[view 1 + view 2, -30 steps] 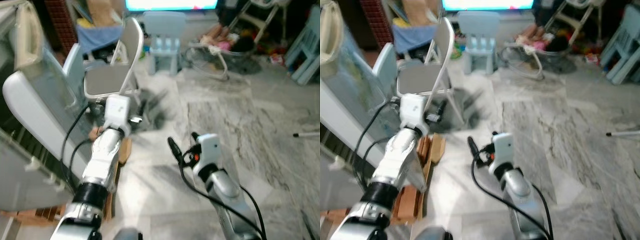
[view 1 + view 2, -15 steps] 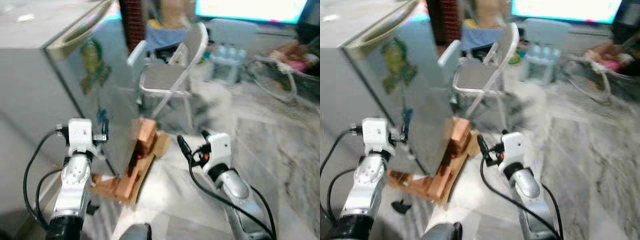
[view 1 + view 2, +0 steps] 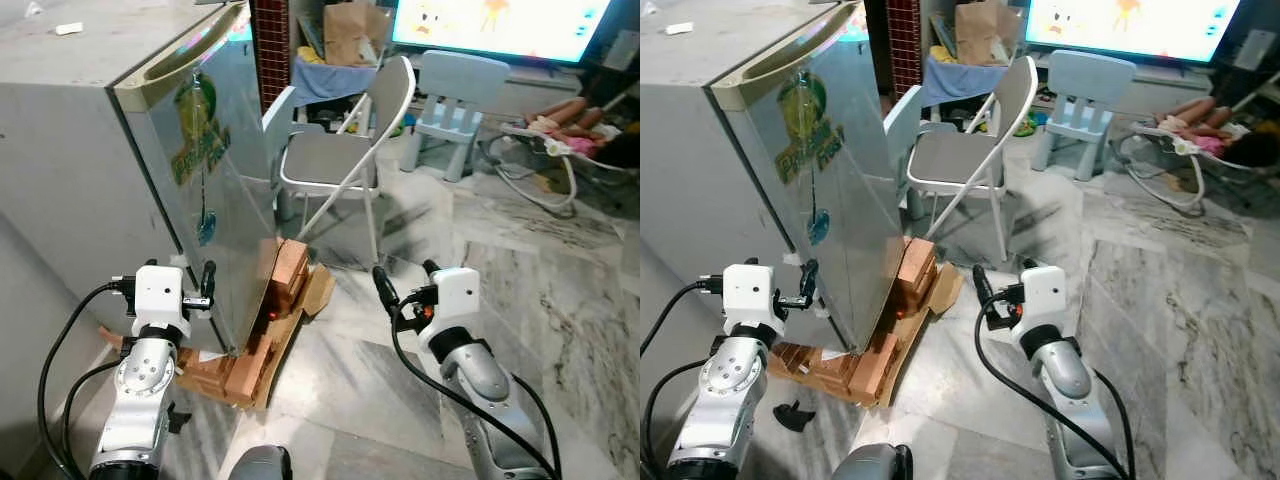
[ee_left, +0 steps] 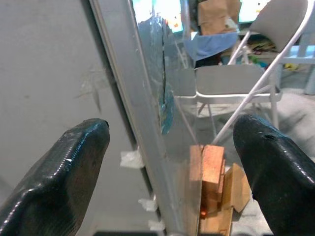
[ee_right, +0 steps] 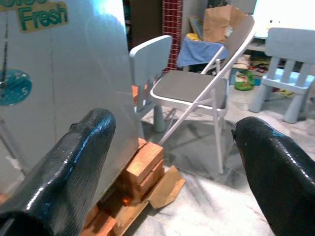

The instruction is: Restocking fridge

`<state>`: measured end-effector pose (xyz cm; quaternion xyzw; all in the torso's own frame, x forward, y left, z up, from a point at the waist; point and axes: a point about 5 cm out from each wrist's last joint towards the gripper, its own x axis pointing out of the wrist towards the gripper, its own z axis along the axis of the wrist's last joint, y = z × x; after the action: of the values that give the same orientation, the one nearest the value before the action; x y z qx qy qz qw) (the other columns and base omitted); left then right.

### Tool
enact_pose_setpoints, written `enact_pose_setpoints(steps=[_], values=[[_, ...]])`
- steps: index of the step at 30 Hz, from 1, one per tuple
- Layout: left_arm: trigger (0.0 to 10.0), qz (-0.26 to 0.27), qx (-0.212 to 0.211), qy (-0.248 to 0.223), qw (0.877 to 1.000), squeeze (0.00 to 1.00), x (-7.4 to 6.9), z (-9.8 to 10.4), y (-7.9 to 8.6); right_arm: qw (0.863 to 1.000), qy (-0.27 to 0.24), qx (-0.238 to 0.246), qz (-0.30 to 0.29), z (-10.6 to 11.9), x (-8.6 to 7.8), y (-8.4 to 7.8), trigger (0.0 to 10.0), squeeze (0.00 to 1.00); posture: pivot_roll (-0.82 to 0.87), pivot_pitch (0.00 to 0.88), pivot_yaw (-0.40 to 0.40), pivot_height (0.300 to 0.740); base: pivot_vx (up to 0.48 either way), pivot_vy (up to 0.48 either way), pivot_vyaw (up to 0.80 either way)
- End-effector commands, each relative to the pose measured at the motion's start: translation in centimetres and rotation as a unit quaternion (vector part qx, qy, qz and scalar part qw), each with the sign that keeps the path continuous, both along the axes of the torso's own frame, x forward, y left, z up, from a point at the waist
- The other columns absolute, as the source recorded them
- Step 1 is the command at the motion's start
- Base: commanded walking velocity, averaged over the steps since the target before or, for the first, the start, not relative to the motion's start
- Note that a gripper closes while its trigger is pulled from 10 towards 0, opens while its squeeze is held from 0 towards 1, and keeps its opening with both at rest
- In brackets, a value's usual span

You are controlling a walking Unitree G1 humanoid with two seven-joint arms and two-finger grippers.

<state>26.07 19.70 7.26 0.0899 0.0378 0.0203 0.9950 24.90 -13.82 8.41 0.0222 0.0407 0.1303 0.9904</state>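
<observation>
A small grey fridge (image 3: 90, 170) stands at the left with its shiny door (image 3: 215, 190) shut; the door carries a green sticker and a beige handle strip along its top. The fridge rests on wooden blocks (image 3: 262, 330). My left gripper (image 3: 208, 285) is low, just in front of the door's opening-side corner, and is open; in the left wrist view the door's edge (image 4: 147, 147) lies between its fingers (image 4: 64, 167). My right gripper (image 3: 405, 280) hangs open over the floor to the right of the blocks, with nothing in it (image 5: 174, 123).
A grey folding chair (image 3: 335, 160) stands close behind the fridge door, with a small pale-blue chair (image 3: 280, 110) beside it. Farther back are a child's blue chair (image 3: 455, 85), a paper bag (image 3: 345, 35), a lit screen (image 3: 500, 25) and a baby bouncer (image 3: 550, 150). Marble floor (image 3: 560, 290) lies to the right.
The camera has swung left from the room to the fridge, and the picture is now sharp. My left arm has come down beside the door's lower corner.
</observation>
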Motion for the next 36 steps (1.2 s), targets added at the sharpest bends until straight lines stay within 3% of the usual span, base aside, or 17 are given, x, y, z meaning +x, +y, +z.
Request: enact_pose_setpoints(steps=[1, 14, 23, 31, 36], values=[[10.0, -0.012, 0.021, -0.011, 1.000, 0.00, 0.2, 0.7, 0.0, 1.000, -0.009, 0.003, -0.004, 0.4, 0.2, 0.1, 10.0, 0.00, 0.06, 0.000, 0.030, 0.740, 0.401, 0.259, 0.00], [10.0, -0.018, 0.000, -0.016, 1.000, 0.00, 0.4, 1.0, -0.9, 1.000, -0.016, 0.007, -0.005, 0.6, 0.2, 0.2, 10.0, 0.00, 0.06, 0.000, 0.033, 0.740, 0.463, 0.000, -0.17], [10.0, 0.000, 0.000, -0.014, 1.000, 0.00, 0.6, 1.1, -0.7, 1.000, -0.016, 0.011, -0.004, 0.6, 0.1, 0.2, 10.0, 0.00, 0.07, 0.000, 0.027, 0.740, 0.000, 0.000, 0.00], [10.0, 0.013, 0.001, -0.016, 1.000, 0.00, 1.9, 1.5, -0.5, 1.000, -0.016, 0.011, -0.002, 0.6, 0.1, 0.3, 10.0, 0.00, 0.06, 0.000, 0.027, 0.740, 0.000, 0.000, 0.00], [10.0, 0.043, -0.006, -0.025, 0.999, 0.00, 2.6, 2.2, 0.5, 1.000, -0.013, 0.007, -0.007, 0.4, -0.2, 0.0, 10.0, 0.00, 0.06, 0.000, 0.036, 0.740, 0.000, 0.000, 0.00]])
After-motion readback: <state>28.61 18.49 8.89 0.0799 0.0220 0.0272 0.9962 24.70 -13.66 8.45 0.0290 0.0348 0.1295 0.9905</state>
